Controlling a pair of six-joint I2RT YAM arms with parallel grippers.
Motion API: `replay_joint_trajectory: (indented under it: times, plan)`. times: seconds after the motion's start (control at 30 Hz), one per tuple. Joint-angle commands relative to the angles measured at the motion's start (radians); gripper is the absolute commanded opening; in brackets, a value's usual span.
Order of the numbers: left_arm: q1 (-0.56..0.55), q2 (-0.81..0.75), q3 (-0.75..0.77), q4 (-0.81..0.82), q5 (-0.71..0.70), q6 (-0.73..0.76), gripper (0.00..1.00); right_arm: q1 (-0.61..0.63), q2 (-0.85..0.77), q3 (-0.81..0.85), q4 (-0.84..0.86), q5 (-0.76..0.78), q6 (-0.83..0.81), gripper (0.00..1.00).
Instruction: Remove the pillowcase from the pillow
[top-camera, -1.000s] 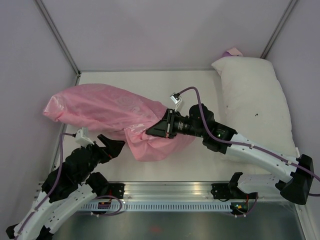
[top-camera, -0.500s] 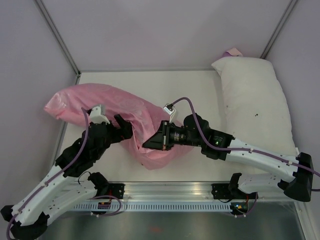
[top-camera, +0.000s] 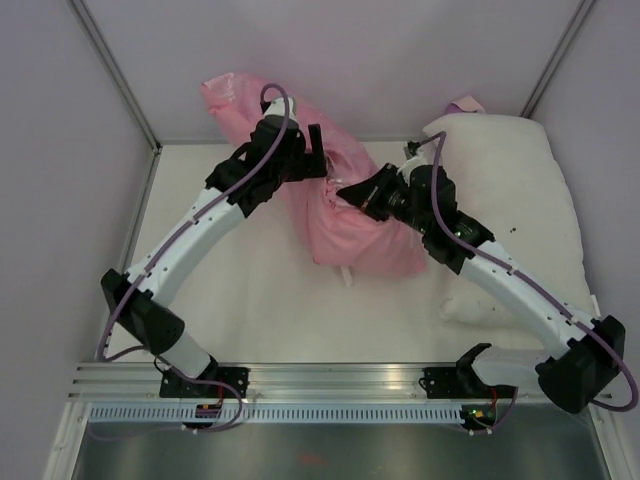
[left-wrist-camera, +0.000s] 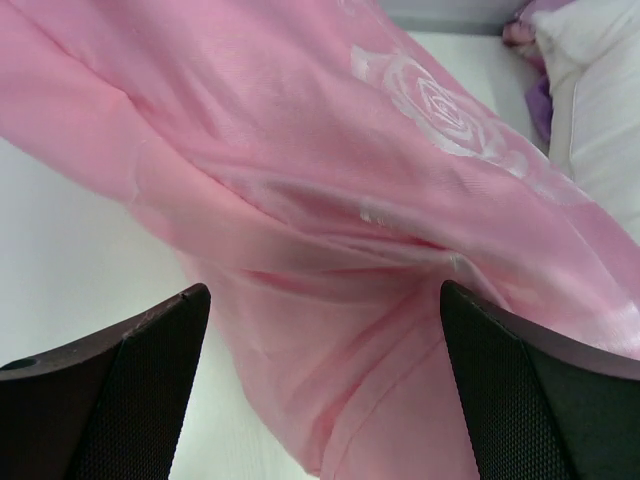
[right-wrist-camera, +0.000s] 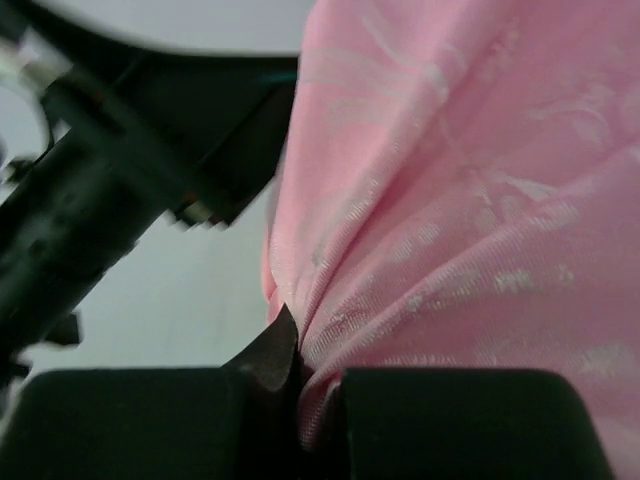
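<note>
The pink rose-print pillowcase (top-camera: 368, 240) stands bunched up across the middle of the table, its top end (top-camera: 232, 92) lifted against the back wall. My right gripper (top-camera: 352, 192) is shut on a fold of it; in the right wrist view the fabric (right-wrist-camera: 470, 200) is pinched between the closed fingers (right-wrist-camera: 275, 355). My left gripper (top-camera: 310, 160) hangs open against the upper part of the case, with pink cloth (left-wrist-camera: 330, 200) between and beyond its wide-spread fingers (left-wrist-camera: 130, 390). The pillow is in plain view on the right; a small white bit (top-camera: 345, 272) shows at the case's lower edge.
A white pillow with small dark specks (top-camera: 510, 200) lies along the right side, purple cloth (top-camera: 465, 103) behind it. The pillow's near end lies under the right arm. Metal posts stand at the back corners, and a rail (top-camera: 330, 380) runs along the near edge.
The left arm has swung from the near left up to the far middle. The pillowcase has been lifted and turned towards the back wall, and the right gripper moved back and right with it.
</note>
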Motion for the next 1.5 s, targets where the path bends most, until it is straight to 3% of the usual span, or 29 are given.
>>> replay_joint_trajectory:
  times: [0.0, 0.1, 0.17, 0.23, 0.27, 0.5, 0.63, 0.77, 0.9, 1.03, 1.17, 1.37, 1.47]
  plan:
    - [0.025, 0.177, 0.244, 0.021, -0.012, 0.102, 1.00, -0.263, 0.083, 0.000, 0.112, -0.073, 0.026, 0.00]
    - [0.036, 0.311, 0.463, -0.123, -0.128, 0.142, 1.00, -0.454, 0.216, -0.024, 0.187, -0.157, 0.058, 0.01]
    - [0.036, 0.325, 0.519, -0.223, -0.188, 0.143, 1.00, -0.534, 0.328, -0.055, 0.249, -0.212, 0.075, 0.00]
    - [0.036, 0.243, 0.449, -0.219, -0.228, 0.139, 1.00, -0.623, 0.453, -0.046, 0.257, -0.281, 0.060, 0.00]
    - [0.036, 0.163, 0.335, -0.153, -0.202, 0.156, 1.00, -0.667, 0.525, -0.044, 0.285, -0.313, 0.052, 0.00]
    - [0.036, -0.020, 0.058, -0.015, -0.107, 0.165, 1.00, -0.754, 0.721, 0.009, 0.398, -0.361, 0.115, 0.00]
    - [0.036, -0.005, -0.003, 0.017, -0.014, 0.143, 1.00, -0.772, 0.868, 0.245, 0.337, -0.349, 0.081, 0.00]
    - [0.036, 0.011, -0.112, 0.154, 0.121, 0.153, 0.99, -0.791, 0.988, 0.466, 0.162, -0.335, 0.018, 0.00]
    - [0.033, 0.040, -0.212, 0.290, 0.247, 0.183, 0.99, -0.771, 1.106, 0.594, 0.084, -0.432, 0.017, 0.00]
    - [0.033, 0.071, -0.234, 0.320, 0.244, 0.162, 0.98, -0.676, 1.127, 0.568, 0.011, -0.393, -0.098, 0.00]
    - [0.031, 0.046, -0.252, 0.285, 0.203, 0.111, 0.97, -0.552, 1.201, 0.605, -0.025, -0.487, -0.166, 0.00]
    - [0.028, -0.119, -0.342, 0.249, 0.180, 0.099, 0.96, -0.357, 1.045, 0.404, 0.065, -0.464, -0.206, 0.04]
    - [0.028, -0.197, -0.362, 0.173, 0.145, 0.096, 0.96, -0.327, 0.895, 0.270, 0.055, -0.355, -0.264, 0.18]
